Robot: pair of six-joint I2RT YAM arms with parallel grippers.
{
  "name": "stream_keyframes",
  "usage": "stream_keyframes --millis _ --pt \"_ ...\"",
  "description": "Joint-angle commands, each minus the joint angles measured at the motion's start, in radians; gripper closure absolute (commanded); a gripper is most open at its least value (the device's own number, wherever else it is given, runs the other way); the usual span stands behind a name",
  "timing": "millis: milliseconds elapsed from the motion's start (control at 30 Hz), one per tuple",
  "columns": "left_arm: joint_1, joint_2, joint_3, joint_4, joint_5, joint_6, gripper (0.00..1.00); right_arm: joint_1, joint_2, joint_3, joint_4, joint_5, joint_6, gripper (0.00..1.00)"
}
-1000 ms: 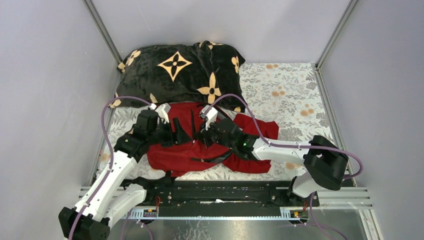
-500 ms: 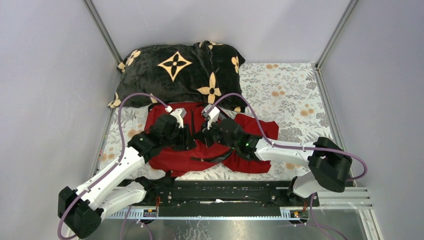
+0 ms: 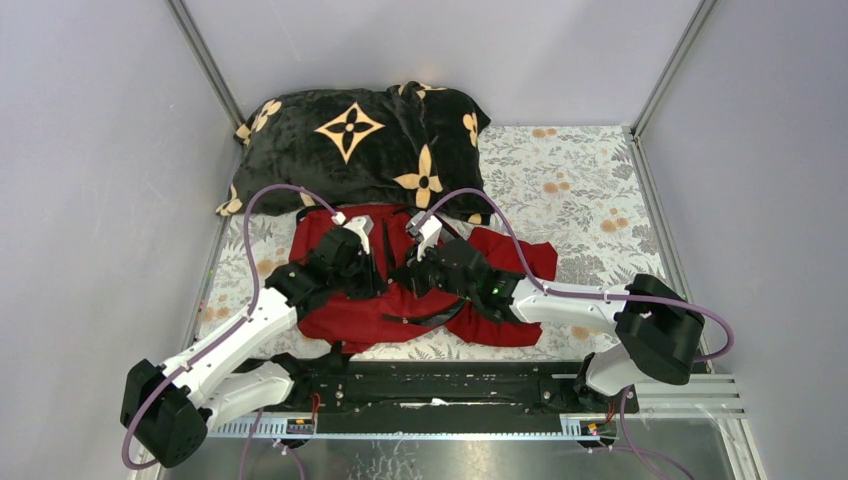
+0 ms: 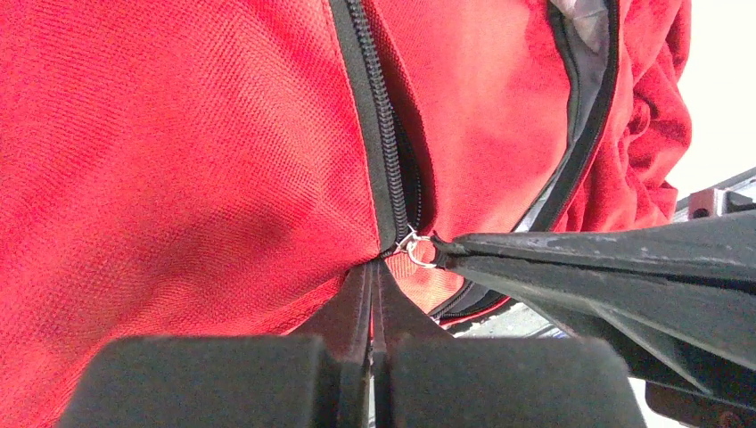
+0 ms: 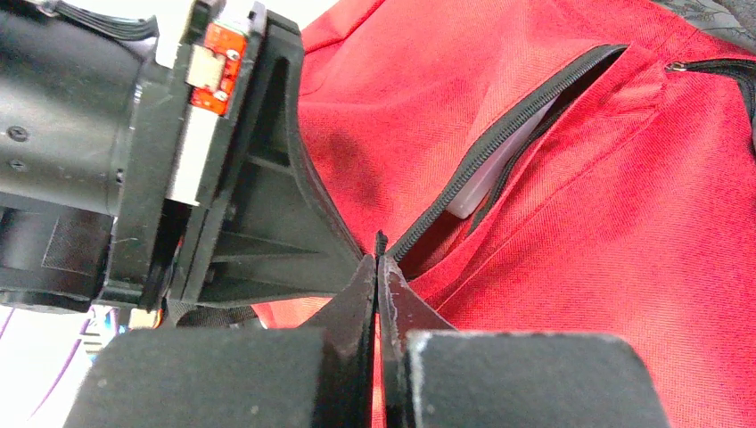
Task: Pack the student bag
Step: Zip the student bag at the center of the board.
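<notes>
The student bag [image 3: 345, 318], red with black zippers, lies flat in the middle of the mat, both grippers meeting on top of it. My left gripper [image 3: 376, 274] [image 4: 374, 267] is shut, pinching red fabric at the end of a pocket zipper [image 4: 379, 134]. From the right, my right gripper [image 3: 407, 273] [image 5: 378, 259] is shut on the zipper pull, whose metal ring [image 4: 421, 252] shows at its fingertips [image 4: 459, 250]. The zipper [image 5: 499, 143] is partly apart, and a white object [image 5: 486, 183] shows inside the pocket.
A black plush pillow with tan flower motifs [image 3: 360, 150] lies right behind the bag. A dark-red cloth [image 3: 520, 255] sticks out at the bag's right under my right arm. The floral mat [image 3: 590, 190] stretches to the back right; grey walls close in on three sides.
My left arm swung right onto the bag, and its gripper closed from open onto the fabric beside the zipper. The right gripper has stayed put, shut.
</notes>
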State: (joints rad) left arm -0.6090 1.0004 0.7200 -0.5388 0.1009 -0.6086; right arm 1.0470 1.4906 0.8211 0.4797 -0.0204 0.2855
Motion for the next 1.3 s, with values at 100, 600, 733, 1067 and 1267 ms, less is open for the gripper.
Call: stream_keyframes --millis 100,600,733,1067,1267 --pt "0.007 -0.088 0.062 -0.034 -0.088 -0.008 0.97 -0.005 -0.041 -0.01 0.059 -0.01 0.005 1.0" --pt "0.175 0.199 0.313 -0.02 -0.054 0.039 0.23 -0.006 -0.05 -0.044 0.065 -0.011 -0.015 1.0" --pt "0.091 0.262 0.361 -0.078 -0.236 0.045 0.28 -0.005 -0.044 -0.038 0.072 -0.017 -0.015 1.0" --pt "0.049 0.395 0.399 -0.082 -0.259 0.061 0.4 -0.005 -0.027 -0.034 0.073 -0.036 0.0 1.0" --pt "0.043 0.453 0.414 -0.07 -0.267 0.077 0.5 -0.005 -0.027 -0.025 0.066 -0.049 0.001 1.0"
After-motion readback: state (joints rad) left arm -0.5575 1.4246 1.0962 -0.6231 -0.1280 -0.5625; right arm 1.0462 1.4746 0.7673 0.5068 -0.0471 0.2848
